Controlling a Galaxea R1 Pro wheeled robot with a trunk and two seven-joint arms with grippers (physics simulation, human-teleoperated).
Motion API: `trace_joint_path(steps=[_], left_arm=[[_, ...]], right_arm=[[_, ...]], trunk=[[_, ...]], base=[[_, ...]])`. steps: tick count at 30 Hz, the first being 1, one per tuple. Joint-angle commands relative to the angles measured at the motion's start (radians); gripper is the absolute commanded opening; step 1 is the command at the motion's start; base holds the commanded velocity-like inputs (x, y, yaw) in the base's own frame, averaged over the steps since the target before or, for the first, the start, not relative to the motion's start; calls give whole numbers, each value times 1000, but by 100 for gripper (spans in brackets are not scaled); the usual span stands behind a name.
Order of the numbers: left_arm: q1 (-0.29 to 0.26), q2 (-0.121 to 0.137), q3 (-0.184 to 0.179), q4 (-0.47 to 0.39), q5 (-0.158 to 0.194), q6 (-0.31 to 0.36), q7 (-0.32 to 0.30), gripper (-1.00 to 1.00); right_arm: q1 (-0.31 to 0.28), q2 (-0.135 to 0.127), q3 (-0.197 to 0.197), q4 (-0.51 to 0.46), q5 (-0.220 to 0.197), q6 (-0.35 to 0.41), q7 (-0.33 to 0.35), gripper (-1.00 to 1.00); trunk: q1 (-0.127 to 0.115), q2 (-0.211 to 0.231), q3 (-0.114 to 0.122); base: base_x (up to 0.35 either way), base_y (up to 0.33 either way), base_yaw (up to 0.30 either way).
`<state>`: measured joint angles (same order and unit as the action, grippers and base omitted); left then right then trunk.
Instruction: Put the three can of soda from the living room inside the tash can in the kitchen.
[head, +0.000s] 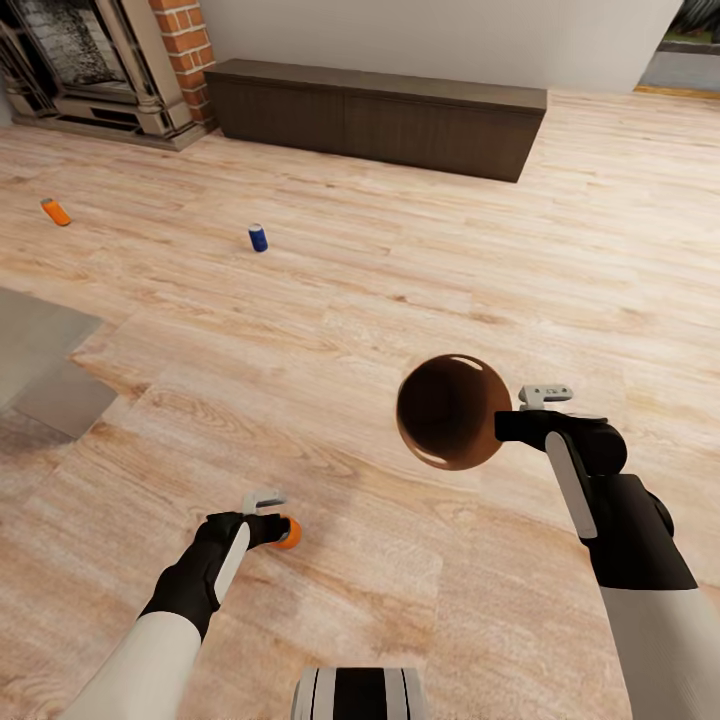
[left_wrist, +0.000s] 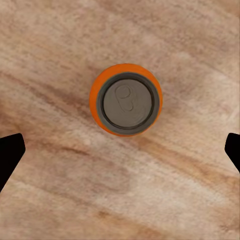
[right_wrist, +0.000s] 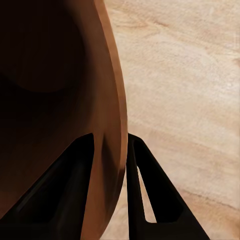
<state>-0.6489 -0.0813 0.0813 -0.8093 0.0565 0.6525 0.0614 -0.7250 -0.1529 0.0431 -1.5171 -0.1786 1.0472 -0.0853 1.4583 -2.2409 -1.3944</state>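
Directly below the left pincer (left_wrist: 120, 155), an orange can (left_wrist: 125, 99) is standing upright on the wood floor (head: 400, 260), its silver top facing up between the wide-apart fingers, untouched. Clamped in the right pincer (right_wrist: 110, 145), the copper-brown bin (head: 452, 411) is hanging by its rim. Far ahead of both pincers, a blue can (head: 258, 237) is standing and another orange can (head: 56, 212) is standing near the fireplace (head: 100, 60).

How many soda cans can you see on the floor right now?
3: an upright orange can under the left gripper, a blue can standing mid-floor, and an orange can standing near the fireplace.
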Motion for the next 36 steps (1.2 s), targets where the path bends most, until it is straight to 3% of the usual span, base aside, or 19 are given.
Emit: trace_joint_path(steps=[1,11,36], left_arm=[[0,0,0,0,0,0,0,100],[0,-1,-1,1,0,0,1,100],[0,0,0,-3,0,1,2,100]], right_arm=[[-1,0,0,-1,-13,0,2,-100],[0,1,1,0,-13,0,2,-100],[1,1,1,0,-13,0,2,-100]], trunk=[[0,0,-2],[34,-63,-46],[34,-63,-85]], base=[[0,0,0],[0,0,0],[66,0,0]])
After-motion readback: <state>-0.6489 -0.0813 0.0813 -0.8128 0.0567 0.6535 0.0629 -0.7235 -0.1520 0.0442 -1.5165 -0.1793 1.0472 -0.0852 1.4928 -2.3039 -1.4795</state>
